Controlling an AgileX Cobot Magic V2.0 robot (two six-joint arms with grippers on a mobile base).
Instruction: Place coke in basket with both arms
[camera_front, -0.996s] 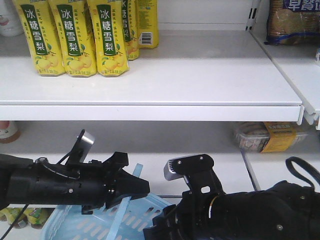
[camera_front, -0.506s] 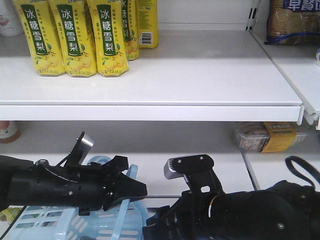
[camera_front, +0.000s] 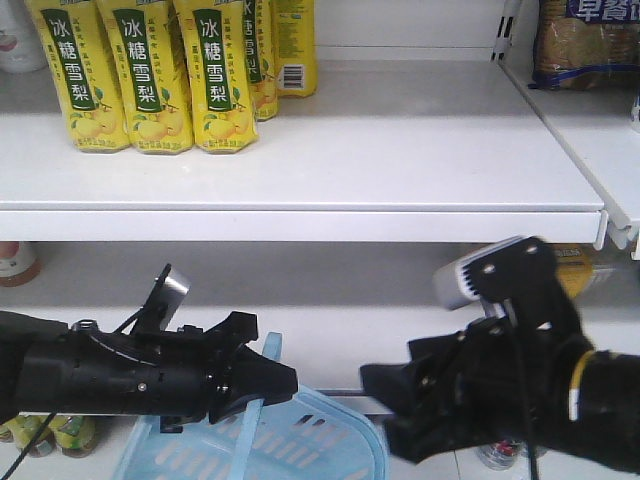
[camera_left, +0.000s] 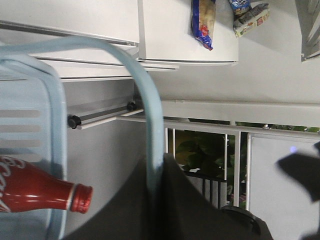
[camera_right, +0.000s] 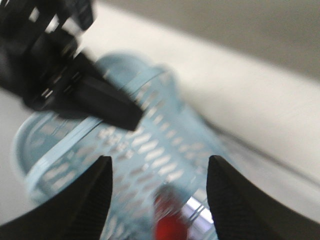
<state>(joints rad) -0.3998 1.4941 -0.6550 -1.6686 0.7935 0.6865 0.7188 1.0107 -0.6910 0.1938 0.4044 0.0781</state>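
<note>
The coke (camera_left: 30, 192) is red with white script, a narrow neck and a red cap. It lies by the rim of the light blue basket (camera_left: 56, 125), and in the right wrist view it is a red blur (camera_right: 169, 222) inside the basket (camera_right: 150, 145). My left gripper (camera_left: 156, 161) is shut on the basket's pale blue handle (camera_left: 145, 95). In the front view that gripper (camera_front: 285, 378) is over the basket (camera_front: 300, 445). My right gripper (camera_right: 159, 165) stands open above the basket with nothing between its fingers. It is at the lower right of the front view (camera_front: 388, 408).
Tall yellow drink cartons (camera_front: 140, 75) stand on the upper white shelf, whose front edge (camera_front: 300, 225) runs above both arms. Packaged food (camera_front: 585, 40) sits at the upper right. A bottle (camera_front: 15, 262) and small bottles (camera_front: 60, 430) are at the left.
The right arm has risen and moved right, away from the basket. The basket has swung right under the left gripper, which keeps hold of the handle.
</note>
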